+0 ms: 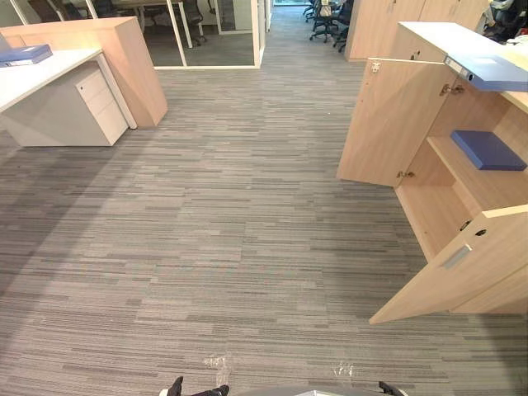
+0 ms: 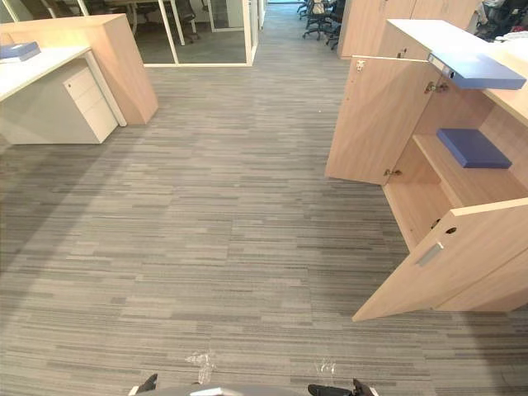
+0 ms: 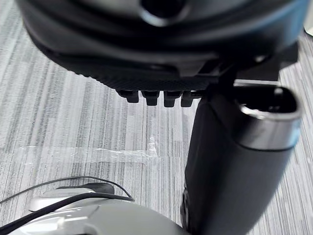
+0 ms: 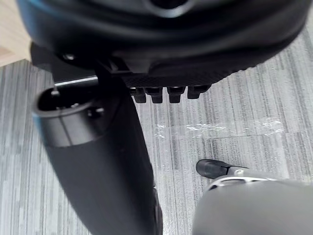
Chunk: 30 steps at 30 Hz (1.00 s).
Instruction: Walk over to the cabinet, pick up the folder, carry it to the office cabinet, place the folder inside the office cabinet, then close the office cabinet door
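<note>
Both hands, left hand [image 3: 146, 54] and right hand [image 4: 161, 44], hang loose and hold nothing. One blue folder [image 1: 488, 149] lies on the shelf [image 1: 462, 171] inside the open office cabinet [image 1: 429, 214]. Its near door [image 1: 454, 272] sticks out; walking close might bump it.

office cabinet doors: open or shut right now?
Open. The far door and near door of the office cabinet stand swung out, and a blue folder lies on its shelf inside.

Grey striped carpet floor [image 1: 231, 231] stretches past a white tabletop [image 1: 41, 76] and drawer unit [image 1: 92, 107] toward glass partitions [image 1: 216, 33] and office chairs [image 1: 326, 21].
</note>
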### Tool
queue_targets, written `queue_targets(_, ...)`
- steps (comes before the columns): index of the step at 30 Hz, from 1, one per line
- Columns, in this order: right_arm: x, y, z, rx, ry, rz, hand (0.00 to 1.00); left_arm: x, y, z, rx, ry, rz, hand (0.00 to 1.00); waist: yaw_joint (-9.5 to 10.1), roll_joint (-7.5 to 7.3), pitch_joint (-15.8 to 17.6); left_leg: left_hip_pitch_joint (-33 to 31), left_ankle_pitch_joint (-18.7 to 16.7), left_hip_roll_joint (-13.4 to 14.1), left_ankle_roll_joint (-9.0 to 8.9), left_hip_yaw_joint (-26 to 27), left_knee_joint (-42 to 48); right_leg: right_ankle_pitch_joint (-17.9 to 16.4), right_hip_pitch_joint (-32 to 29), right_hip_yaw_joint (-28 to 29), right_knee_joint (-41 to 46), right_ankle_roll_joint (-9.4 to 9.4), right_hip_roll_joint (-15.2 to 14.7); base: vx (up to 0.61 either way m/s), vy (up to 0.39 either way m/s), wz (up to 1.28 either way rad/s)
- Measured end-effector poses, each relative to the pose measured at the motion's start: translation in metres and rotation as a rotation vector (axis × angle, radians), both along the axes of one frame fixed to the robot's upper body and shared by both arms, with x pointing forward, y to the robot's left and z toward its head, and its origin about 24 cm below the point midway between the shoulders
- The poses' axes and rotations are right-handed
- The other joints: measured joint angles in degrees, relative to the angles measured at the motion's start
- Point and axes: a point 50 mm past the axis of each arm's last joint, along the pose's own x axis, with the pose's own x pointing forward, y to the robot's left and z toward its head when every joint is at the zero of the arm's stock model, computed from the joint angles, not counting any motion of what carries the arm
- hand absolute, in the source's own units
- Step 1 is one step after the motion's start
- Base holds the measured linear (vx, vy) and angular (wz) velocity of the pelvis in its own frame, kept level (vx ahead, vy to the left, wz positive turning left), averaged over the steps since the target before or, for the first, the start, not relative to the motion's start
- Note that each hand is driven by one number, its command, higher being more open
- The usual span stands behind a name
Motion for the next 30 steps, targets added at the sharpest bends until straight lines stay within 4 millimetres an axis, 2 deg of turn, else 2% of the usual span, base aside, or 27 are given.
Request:
queue_targets(1,0.01,0.007,0.001,0.012,-0.022,0.024,1.0,0.005,-0.001,0.0,-0.027,-0.018,0.018,1.0,0.01,0.15,0.13,0.19,0.01,0.18,0.0,0.16,-0.17,0.48,0.14,-0.11,-0.44,0.75,0.22,-0.01,0.012,-0.05)
queue_targets(5,0.02,0.023,0.001,0.084,-0.07,0.004,1.0,0.006,-0.001,0.0,-0.072,-0.021,0.03,1.0,0.42,0.15,0.51,0.48,0.03,0.1,0.04,0.11,-0.54,0.59,0.34,-0.28,-0.44,0.93,0.12,0.0,0.012,-0.03)
queue_targets(7,0.042,0.031,0.005,0.086,-0.092,0.104,1.0,0.013,0.0,0.002,-0.081,-0.04,0.014,1.0,0.27,-0.01,2.46,0.54,0.35,-0.2,0.51,0.73,-0.59,0.77,0.08,0.11,-0.47,1.19,-0.17,-0.06,0.046,-0.12)
queue_targets(9,0.047,0.036,0.007,0.096,-0.129,0.1,1.0,0.013,0.001,0.002,-0.091,-0.052,0.053,1.0,0.6,-0.33,2.77,0.44,0.43,-0.27,0.64,0.56,-0.63,1.04,0.02,0.0,-0.64,1.58,-0.26,-0.06,0.031,0.02)
queue_targets(14,0.041,0.045,0.004,0.123,-0.11,0.094,1.0,0.012,0.003,0.002,-0.068,-0.053,0.082,1.0,0.71,-0.43,3.02,0.39,0.8,-0.86,1.22,0.55,-1.37,1.25,-0.31,-0.13,-0.64,1.67,-0.84,-0.01,0.038,0.01)
queue_targets(27,0.041,0.047,0.004,0.121,-0.112,0.049,1.0,0.011,0.009,0.003,-0.018,-0.053,0.12,1.0,0.66,-1.83,4.01,-0.05,1.4,-2.26,2.11,0.17,-1.79,1.53,-0.69,-0.67,-0.66,2.01,-2.24,-0.01,0.017,0.02)
queue_targets(29,0.044,0.053,0.004,0.135,-0.12,0.05,1.0,0.011,0.013,0.004,-0.009,-0.059,0.143,1.0,0.92,-2.67,4.65,-1.57,0.43,-2.25,1.59,0.0,0.35,1.47,-0.86,-1.14,-0.48,1.98,-2.38,-0.02,0.002,0.1)
queue_targets(30,0.047,0.056,0.005,0.142,-0.13,0.051,1.0,0.013,0.015,0.005,-0.005,-0.071,0.161,1.0,0.92,-2.91,5.17,-3.73,-1.29,-2.0,1.13,-0.19,4.29,1.23,-1.04,-1.88,-0.47,1.75,-2.34,-0.05,-0.001,0.15)
